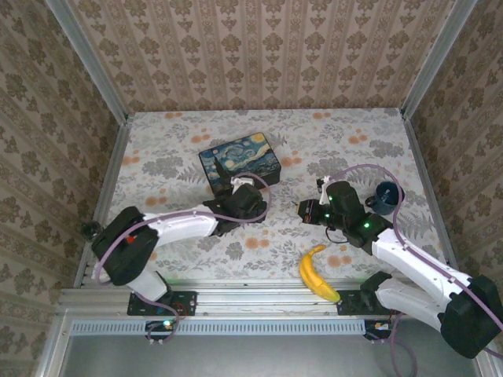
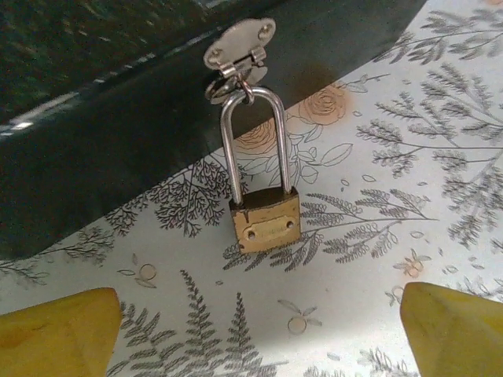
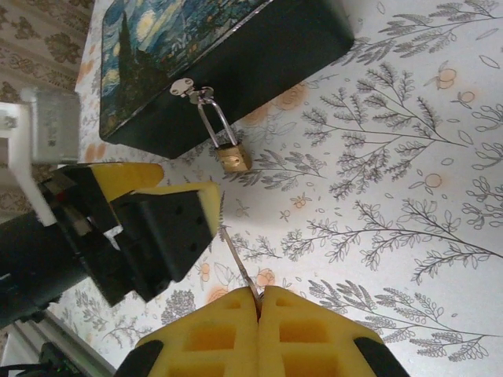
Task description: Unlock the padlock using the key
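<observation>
The small brass padlock (image 2: 266,220) lies on the floral tablecloth with its silvery shackle (image 2: 251,141) hooked through the clasp (image 2: 240,47) of the starry-night box (image 1: 240,161). My left gripper (image 2: 259,338) is open just short of the padlock, one yellow fingertip (image 2: 59,334) on each side and nothing between them. My right gripper (image 3: 259,294) is shut on the key (image 3: 238,258), whose thin blade points at the left gripper (image 3: 157,212). The padlock (image 3: 233,159) lies a little beyond that. In the top view the left gripper (image 1: 250,206) and right gripper (image 1: 302,210) face each other in front of the box.
A banana (image 1: 318,273) lies near the front edge by the right arm's base. A blue cup (image 1: 385,198) stands to the right of the right arm. Patterned walls (image 1: 259,55) close in the table on three sides.
</observation>
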Robot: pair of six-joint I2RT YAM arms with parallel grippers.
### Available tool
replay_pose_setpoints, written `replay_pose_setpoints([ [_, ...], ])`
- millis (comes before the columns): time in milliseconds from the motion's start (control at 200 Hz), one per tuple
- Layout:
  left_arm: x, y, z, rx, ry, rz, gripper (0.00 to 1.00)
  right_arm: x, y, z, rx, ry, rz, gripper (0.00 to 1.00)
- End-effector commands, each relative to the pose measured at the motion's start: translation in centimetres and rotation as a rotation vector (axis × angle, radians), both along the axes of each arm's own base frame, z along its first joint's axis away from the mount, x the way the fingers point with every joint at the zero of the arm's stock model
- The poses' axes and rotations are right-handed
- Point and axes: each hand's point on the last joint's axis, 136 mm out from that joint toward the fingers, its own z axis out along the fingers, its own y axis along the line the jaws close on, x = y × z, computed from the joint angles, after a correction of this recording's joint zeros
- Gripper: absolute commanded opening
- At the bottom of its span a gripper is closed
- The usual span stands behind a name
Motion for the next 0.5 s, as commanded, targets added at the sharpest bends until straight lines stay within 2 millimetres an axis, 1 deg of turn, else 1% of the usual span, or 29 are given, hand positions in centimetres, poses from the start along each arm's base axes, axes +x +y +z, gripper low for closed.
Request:
replay_pose_setpoints([
  [0, 1.7, -0.3, 0.3, 0.030, -0.027, 0.081, 0.84, 0.1, -1.3, -1.3, -0.034, 0.029, -0.066, 0.00],
  [135, 2.7, -0.5, -0.8, 0.078, -0.014, 0.116, 0.76, 0.2, -1.6, -1.7, -0.048, 0.033, -0.079, 0.00],
  [250, 3.4, 0.0, -1.5, 0.107, 0.009, 0.161, 0.70, 0.3, -1.7, -1.8, -0.055, 0.023, -0.084, 0.00],
  [300, 3.5, 0.1, -1.8, 0.120, 0.022, 0.172, 0.66, 0.4, -1.7, -1.8, -0.056, 0.018, -0.085, 0.00],
  [495, 4.0, 0.0, -2.6, 0.125, 0.038, 0.194, 0.57, 0.7, -1.5, -1.6, -0.048, -0.002, -0.078, 0.00],
])
